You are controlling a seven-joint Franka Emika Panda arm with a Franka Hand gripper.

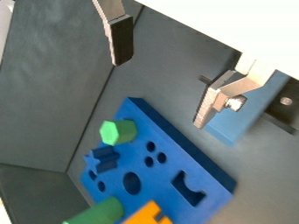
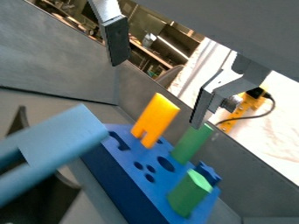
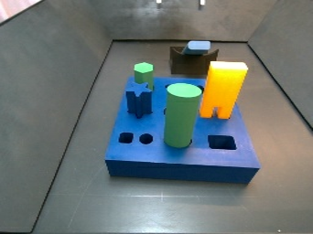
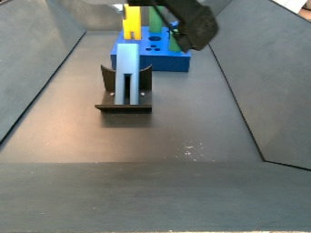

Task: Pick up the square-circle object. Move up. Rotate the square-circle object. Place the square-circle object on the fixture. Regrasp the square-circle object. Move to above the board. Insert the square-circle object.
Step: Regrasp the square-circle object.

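The square-circle object (image 4: 127,67), a slender pale grey-blue peg, leans at a slant in the notch of the dark fixture (image 4: 123,102). In a side view only its top end (image 3: 196,46) shows above the fixture (image 3: 184,62), behind the blue board (image 3: 184,151). My gripper (image 1: 163,74) hangs open and empty high above the floor, apart from the peg. Its two fingertips (image 3: 159,3) just show at the upper edge of a side view, above the fixture. The board (image 1: 152,166) lies below the gripper in both wrist views. A grey-blue bar (image 2: 47,144) close to the camera looks like the peg.
On the board stand a tall green cylinder (image 3: 181,113), an orange-yellow block (image 3: 225,89), a short dark-blue star peg (image 3: 138,99) and a small green hexagonal peg (image 3: 143,71). Open shaped holes (image 3: 221,142) lie along its front. Sloping grey walls (image 3: 68,101) enclose the floor.
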